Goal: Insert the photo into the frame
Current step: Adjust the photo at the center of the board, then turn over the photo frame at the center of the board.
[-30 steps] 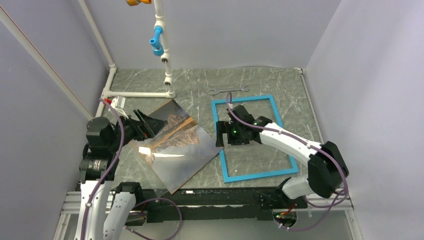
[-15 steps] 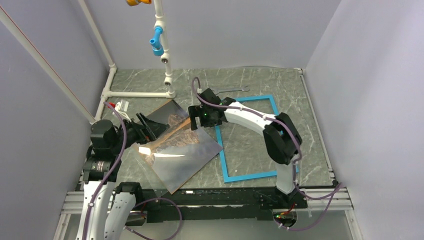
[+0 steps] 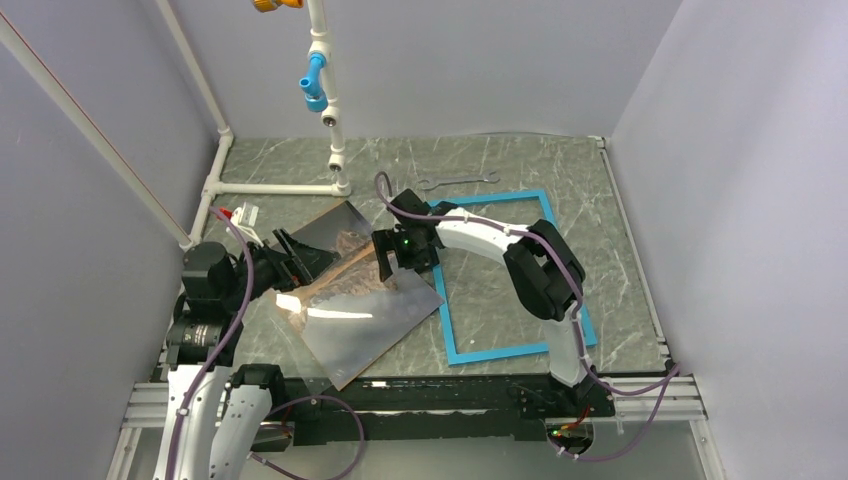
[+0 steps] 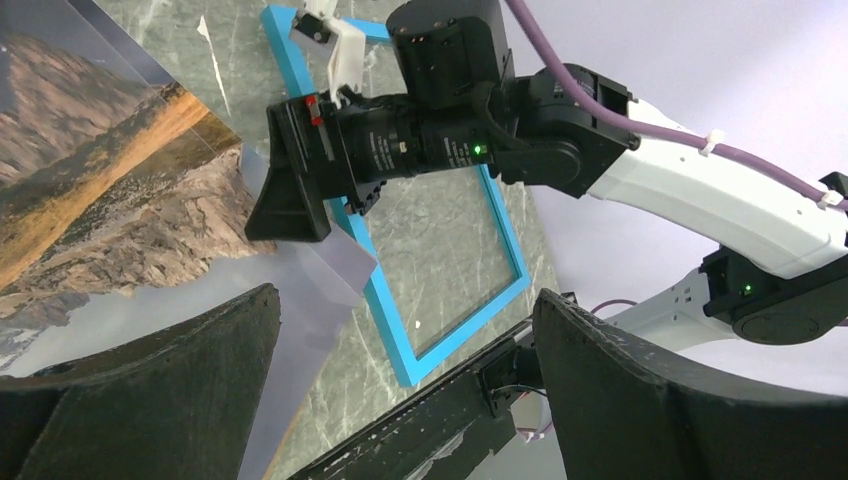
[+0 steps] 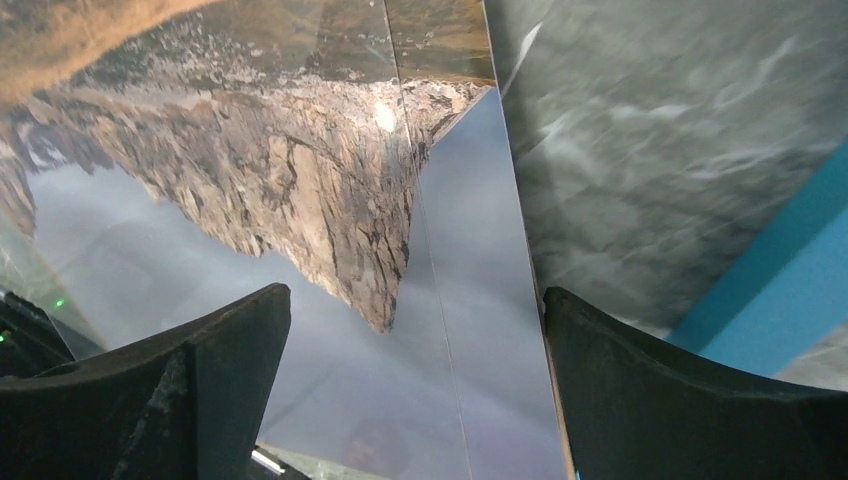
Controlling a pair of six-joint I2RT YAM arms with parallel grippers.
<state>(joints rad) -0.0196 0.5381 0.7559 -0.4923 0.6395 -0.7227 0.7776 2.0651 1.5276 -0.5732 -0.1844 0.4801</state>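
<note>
Since the right gripper (image 3: pixel 403 266) just swung from the thin bright-blue rectangular frame (image 3: pixel 480 198) to the large mountain-lake photo print (image 3: pixel 360 305), wide open like the left gripper (image 3: pixel 303 257), a grab looks next.

no text, brand or number can be read anywhere. faint pale marks run along the black motor housing (image 4: pixel 400 150) just above the frame (image 4: pixel 465 328), too small to make out.

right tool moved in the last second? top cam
Yes. The right tool swung left, from over the left side of the frame, past its left rail, to above the right edge of the photo.
</note>
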